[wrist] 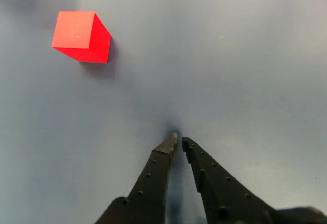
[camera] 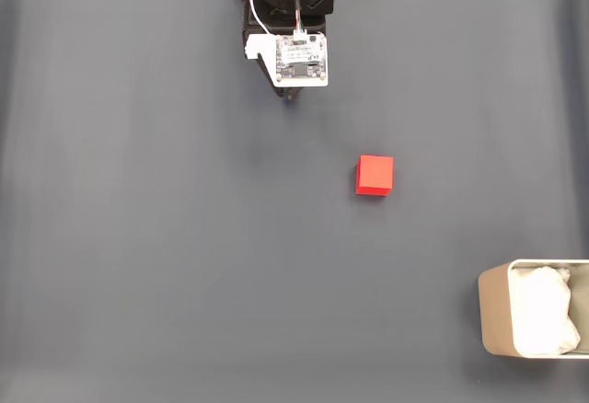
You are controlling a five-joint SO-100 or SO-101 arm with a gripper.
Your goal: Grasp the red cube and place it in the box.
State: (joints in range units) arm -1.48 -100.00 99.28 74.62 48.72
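Red cube sits mid-mat, box lower right, arm seemingly folded.

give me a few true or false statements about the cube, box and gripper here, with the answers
1. The red cube lies inside the box. False: it sits on the dark table, apart from the box.
2. The gripper holds nothing. True.
3. The box holds white soft material. True.
4. In the wrist view the cube sits between the fingertips. False: it lies up and left of them.
5. In the fixed view the box is at the lower right edge. True.
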